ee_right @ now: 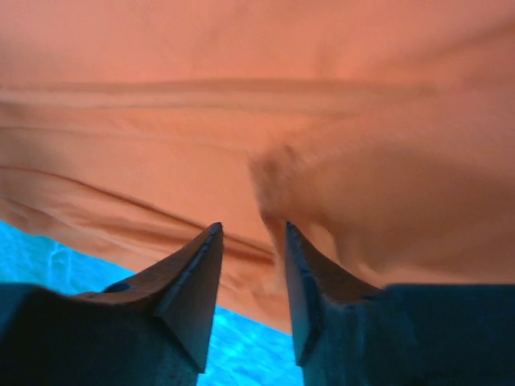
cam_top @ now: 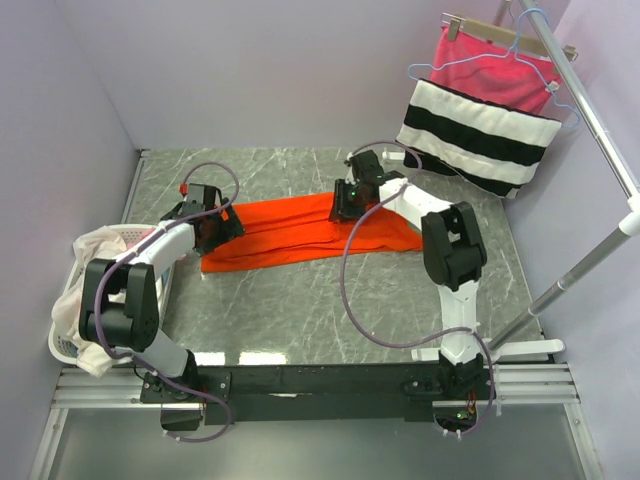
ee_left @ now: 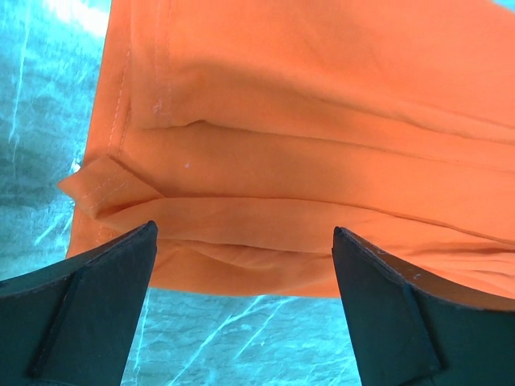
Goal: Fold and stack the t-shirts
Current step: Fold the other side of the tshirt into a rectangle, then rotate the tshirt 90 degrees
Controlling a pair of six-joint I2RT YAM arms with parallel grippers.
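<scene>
An orange-red t-shirt (cam_top: 300, 232) lies folded into a long band across the marble table (cam_top: 300, 310). My left gripper (cam_top: 225, 228) is at the band's left end. In the left wrist view it (ee_left: 244, 229) is open wide, with the shirt's near edge (ee_left: 322, 121) between the jaws and the fingertips over the shirt. My right gripper (cam_top: 345, 208) is over the shirt's far edge near the middle. In the right wrist view it (ee_right: 249, 227) has a narrow gap between its jaws, and the shirt (ee_right: 241, 96) bunches against the right finger. Cream-white and pale pink shirts (cam_top: 100, 245) lie heaped in a basket.
A white laundry basket (cam_top: 62, 345) stands at the table's left edge beside the left arm. A pink cloth with black and white stripes (cam_top: 485, 130) hangs on a hanger from a metal rack (cam_top: 590, 110) at the back right. Walls close in the back and left.
</scene>
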